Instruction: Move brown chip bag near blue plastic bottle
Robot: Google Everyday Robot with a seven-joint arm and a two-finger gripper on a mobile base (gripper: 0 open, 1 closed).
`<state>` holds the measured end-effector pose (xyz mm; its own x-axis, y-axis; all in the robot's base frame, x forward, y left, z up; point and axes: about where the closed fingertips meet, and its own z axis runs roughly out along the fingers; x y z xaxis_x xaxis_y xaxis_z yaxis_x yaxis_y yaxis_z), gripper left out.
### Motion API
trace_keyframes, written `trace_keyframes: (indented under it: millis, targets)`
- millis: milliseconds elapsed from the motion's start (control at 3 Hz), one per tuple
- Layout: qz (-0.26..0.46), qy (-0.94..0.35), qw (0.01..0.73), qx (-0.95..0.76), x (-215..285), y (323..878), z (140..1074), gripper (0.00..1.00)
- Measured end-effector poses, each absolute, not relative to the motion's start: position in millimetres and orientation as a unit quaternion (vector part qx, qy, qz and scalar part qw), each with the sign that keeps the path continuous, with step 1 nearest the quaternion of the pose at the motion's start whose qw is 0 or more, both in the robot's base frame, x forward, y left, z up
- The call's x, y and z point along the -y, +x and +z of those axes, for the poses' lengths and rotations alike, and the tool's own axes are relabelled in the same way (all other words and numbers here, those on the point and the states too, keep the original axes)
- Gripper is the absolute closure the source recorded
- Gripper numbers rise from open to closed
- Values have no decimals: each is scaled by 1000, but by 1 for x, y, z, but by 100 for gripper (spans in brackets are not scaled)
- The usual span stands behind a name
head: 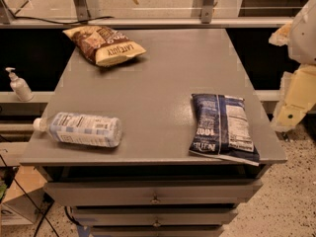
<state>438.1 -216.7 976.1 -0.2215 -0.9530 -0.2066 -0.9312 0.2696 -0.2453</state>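
The brown chip bag (103,44) lies flat at the table's far left corner, dark brown with tan-yellow ends. The blue plastic bottle (81,129) lies on its side at the front left, white cap pointing left, about a bag's length or more from the chip bag. My gripper (295,100) is at the right edge of the view, beyond the table's right side, far from both things and holding nothing that shows.
A dark navy-blue bag (223,127) lies at the front right of the grey table (163,83). A small white pump dispenser (19,85) stands on a ledge to the left. Drawers (155,194) sit below the tabletop. A rail runs behind the table.
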Motion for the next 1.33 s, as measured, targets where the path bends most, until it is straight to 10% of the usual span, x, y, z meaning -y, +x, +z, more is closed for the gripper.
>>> trace_keyframes:
  millis: [1333]
  targets:
    - [21, -643, 190, -742, 146, 473, 938, 0]
